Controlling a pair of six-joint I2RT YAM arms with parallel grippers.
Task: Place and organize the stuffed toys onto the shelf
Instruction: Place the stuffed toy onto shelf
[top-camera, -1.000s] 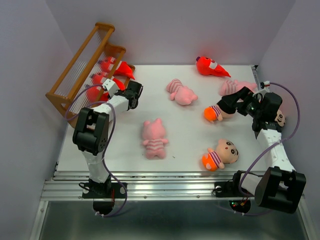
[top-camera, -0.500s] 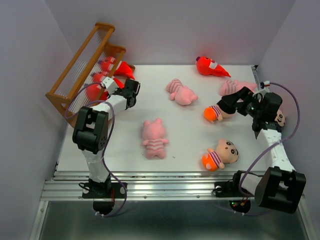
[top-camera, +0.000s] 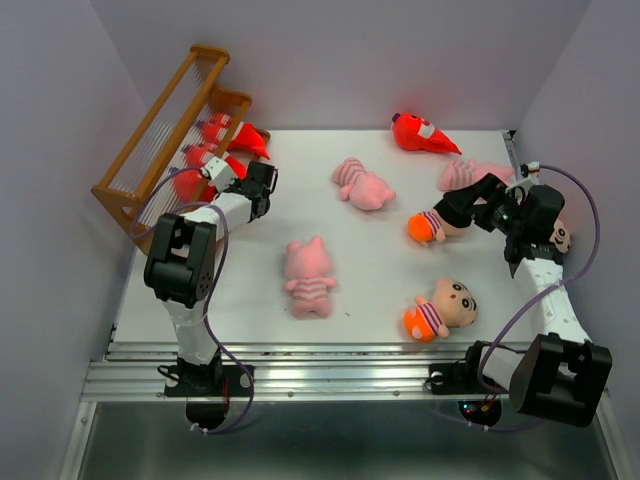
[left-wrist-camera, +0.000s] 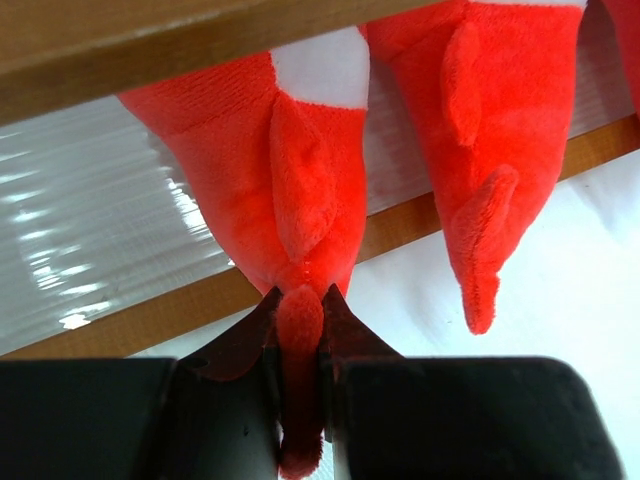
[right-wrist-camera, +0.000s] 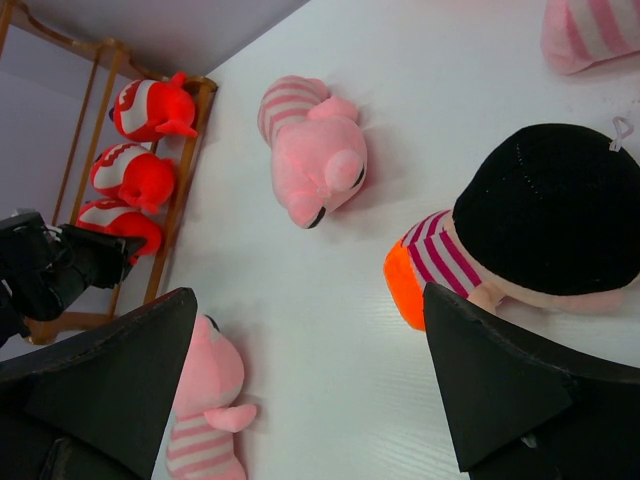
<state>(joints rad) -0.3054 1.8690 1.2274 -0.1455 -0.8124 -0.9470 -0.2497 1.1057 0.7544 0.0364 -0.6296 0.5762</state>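
3 red monsters (top-camera: 205, 157) sit on the shelf (top-camera: 150, 135); my left jaws pinch the nearest one's tail (left-wrist-camera: 300, 330), and my right jaws stand spread near a boy doll (right-wrist-camera: 560, 210) on the worktop (top-camera: 380, 270).

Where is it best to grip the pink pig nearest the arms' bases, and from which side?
Probably its striped body, from above: the pink pig lies flat, head at the far end, with free room at both flanks.
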